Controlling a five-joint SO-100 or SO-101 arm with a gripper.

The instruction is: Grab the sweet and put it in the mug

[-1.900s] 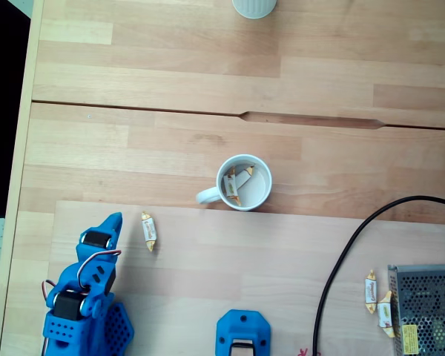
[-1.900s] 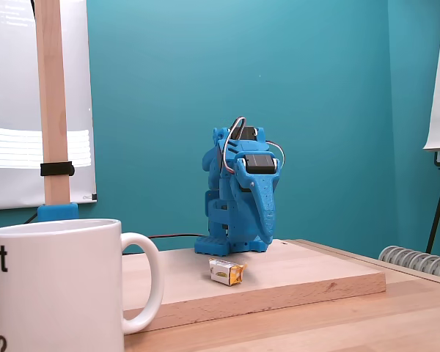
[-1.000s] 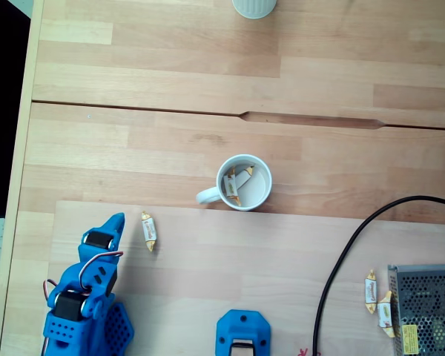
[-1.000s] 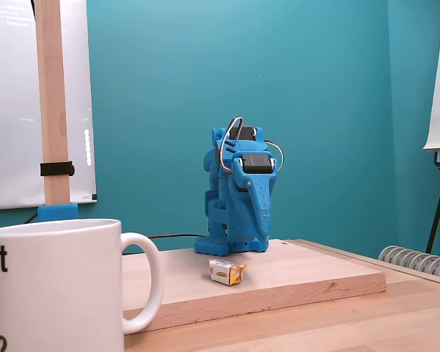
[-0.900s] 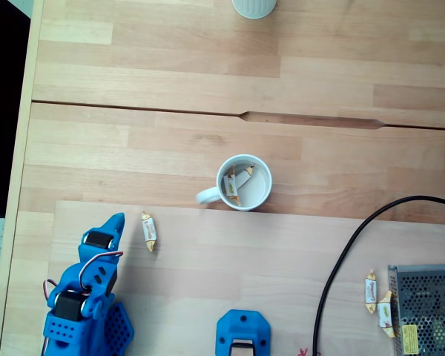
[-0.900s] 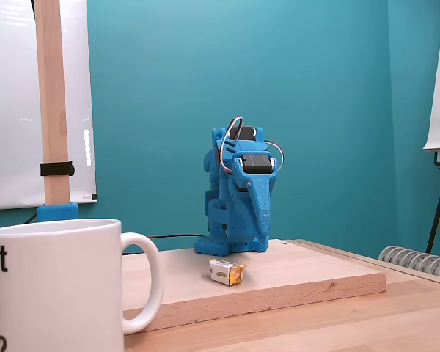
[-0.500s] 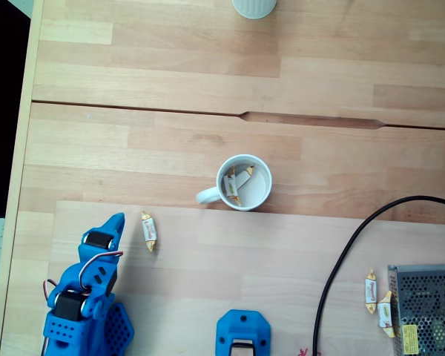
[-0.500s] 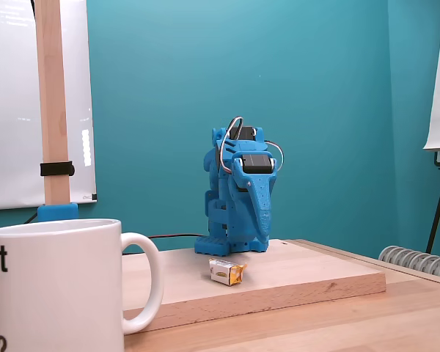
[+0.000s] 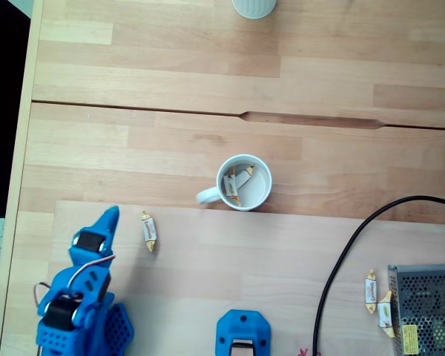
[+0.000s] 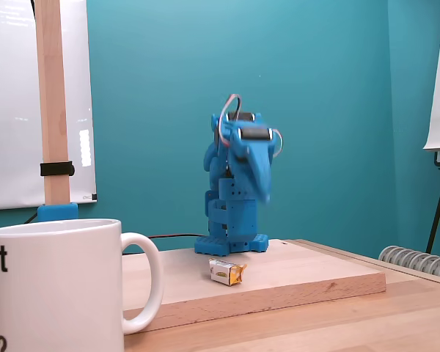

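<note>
- Change vs half a sec ago: arm lifted. In a fixed view gripper (image 10: 261, 192) now sits well above the raised board (image 10: 315, 275), where before it hung folded down close to it; blurred, so moving.
- From above, gripper (image 9: 110, 215) tip has shifted slightly left & up-frame, near board's left edge.
- Meaning (my read): arm waking from rest, reach for the sweet just starting; no grasp yet.
- Sweet (image 9: 148, 231) lies on board near its back-left corner, just beside gripper tip, not touching. Side view: sweet (image 10: 226, 272) flat on board in front of arm base.
- Mug (image 9: 242, 183) on worktop just past board's back edge, handle to view-left; already holds a couple of sweets.
- Claw state: shut, nothing held.
- Cut off: mug (image 10: 59, 286) at side view's left edge; ribbed cup (image 9: 254, 7) at top edge.
</note>
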